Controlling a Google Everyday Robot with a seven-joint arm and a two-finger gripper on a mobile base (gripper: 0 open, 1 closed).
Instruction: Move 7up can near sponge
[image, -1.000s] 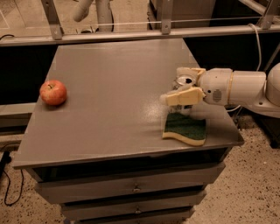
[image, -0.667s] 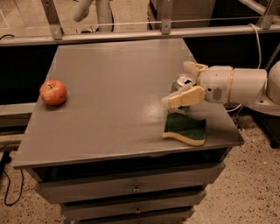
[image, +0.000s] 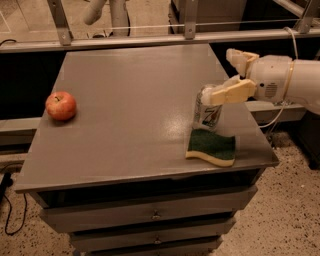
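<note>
The 7up can (image: 207, 112) stands upright on the grey table (image: 125, 100), near its right edge. It is just behind the sponge (image: 212, 147) and almost touches it. The sponge lies flat, green side up, at the front right corner. My gripper (image: 220, 75) comes in from the right and is open. Its near finger (image: 231, 92) overlaps the can's top rim in this view, and its far finger (image: 239, 56) is well apart behind. Nothing is held.
A red apple (image: 61, 105) lies at the table's left edge. A metal rail (image: 150, 39) runs behind the table. Drawers (image: 150, 215) sit under the tabletop. The table's right edge is close to the can and sponge.
The gripper has drawn back to the right and up. The can, earlier covered by the fingers, now stands exposed on the table.
</note>
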